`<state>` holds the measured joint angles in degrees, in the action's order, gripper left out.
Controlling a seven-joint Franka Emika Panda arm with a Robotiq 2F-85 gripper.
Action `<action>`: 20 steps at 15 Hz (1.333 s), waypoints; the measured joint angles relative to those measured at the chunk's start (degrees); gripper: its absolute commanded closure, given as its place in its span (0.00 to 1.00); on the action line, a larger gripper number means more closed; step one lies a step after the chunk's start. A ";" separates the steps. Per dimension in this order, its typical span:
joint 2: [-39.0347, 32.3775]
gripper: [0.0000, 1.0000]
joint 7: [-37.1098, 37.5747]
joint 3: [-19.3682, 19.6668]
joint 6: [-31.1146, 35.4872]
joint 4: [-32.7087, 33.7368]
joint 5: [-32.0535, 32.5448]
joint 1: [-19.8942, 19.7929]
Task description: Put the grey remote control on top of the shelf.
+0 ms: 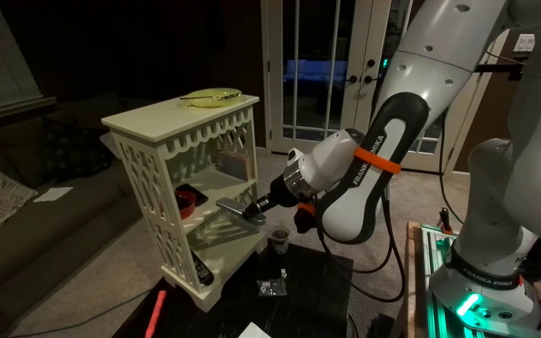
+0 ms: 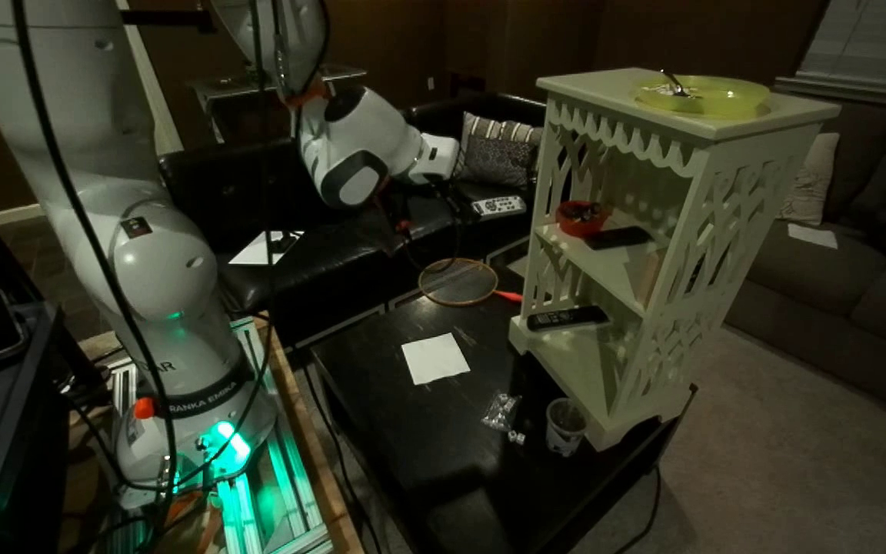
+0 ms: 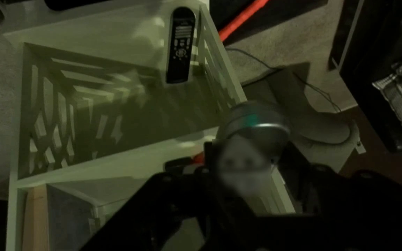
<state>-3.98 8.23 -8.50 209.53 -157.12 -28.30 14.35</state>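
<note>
The grey remote control (image 1: 231, 205) is held by my gripper (image 1: 252, 212) near one end. Its button face shows in an exterior view (image 2: 499, 205), and its blurred near end shows in the wrist view (image 3: 257, 120). My gripper also shows in an exterior view (image 2: 458, 203) and, dark, in the wrist view (image 3: 246, 157). The cream-white shelf (image 1: 134, 123) has lattice sides and a flat top; it also shows in an exterior view (image 2: 593, 80) and in the wrist view (image 3: 117, 160). The gripper and remote are by the shelf's open front, below the level of its top.
A lime-green plate (image 1: 207, 101) with cutlery is on the shelf top. A red bowl (image 2: 577, 221) and a flat black object (image 2: 618, 237) are on the middle tier. A black remote (image 3: 180, 45) is on the bottom tier. A cup (image 1: 280, 238) and plastic packet (image 1: 272, 288) are on the black table (image 1: 308, 310).
</note>
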 measured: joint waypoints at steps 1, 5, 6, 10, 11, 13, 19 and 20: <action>2.16 0.77 -0.53 -0.24 -1.01 0.20 -1.73 0.43; 10.44 0.77 0.44 -1.01 -7.26 0.17 -0.13 1.22; 12.35 0.77 2.30 -0.67 -8.81 0.26 3.18 1.91; 17.93 0.77 10.32 6.26 -7.01 0.04 14.85 11.06; 18.30 0.77 11.55 8.07 -4.53 0.03 16.18 12.98; 18.20 0.52 13.68 10.62 1.87 -0.09 17.04 14.91; 17.31 0.77 15.74 12.40 6.66 -0.16 17.09 15.34; 17.27 0.77 15.82 12.40 6.68 -0.16 17.10 15.38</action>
<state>13.28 24.05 3.90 216.21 -157.28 -11.21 29.73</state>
